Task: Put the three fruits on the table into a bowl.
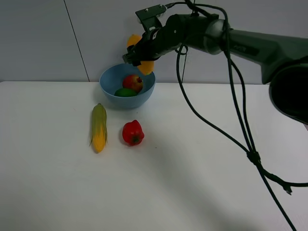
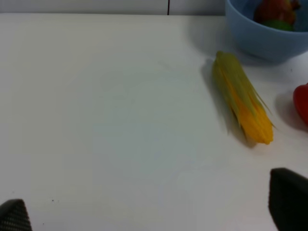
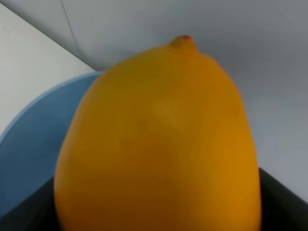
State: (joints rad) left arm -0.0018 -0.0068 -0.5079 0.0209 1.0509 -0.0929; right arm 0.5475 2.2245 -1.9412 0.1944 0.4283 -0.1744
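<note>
The light blue bowl (image 1: 108, 89) stands at the back of the white table (image 1: 192, 183). Inside it lie the red-yellow pomegranate (image 1: 133, 83) and the green lime (image 1: 125, 92). My right gripper (image 1: 139, 53) is shut on the orange-yellow mango (image 1: 146, 66) and holds it in the air just above the bowl's far rim. In the right wrist view the mango (image 3: 159, 139) fills the frame, with the bowl (image 3: 33, 139) behind it. My left gripper (image 2: 154, 211) is open and empty, raised over bare table; the bowl (image 2: 264, 33) shows in its view.
A yellow-green corn cob (image 1: 99, 127) (image 2: 243, 98) and a small red bell pepper (image 1: 133, 133) (image 2: 302, 103) lie in front of the bowl. The right arm's cables (image 1: 226, 120) hang over the table's right half. A grey wall (image 1: 48, 38) rises behind the table.
</note>
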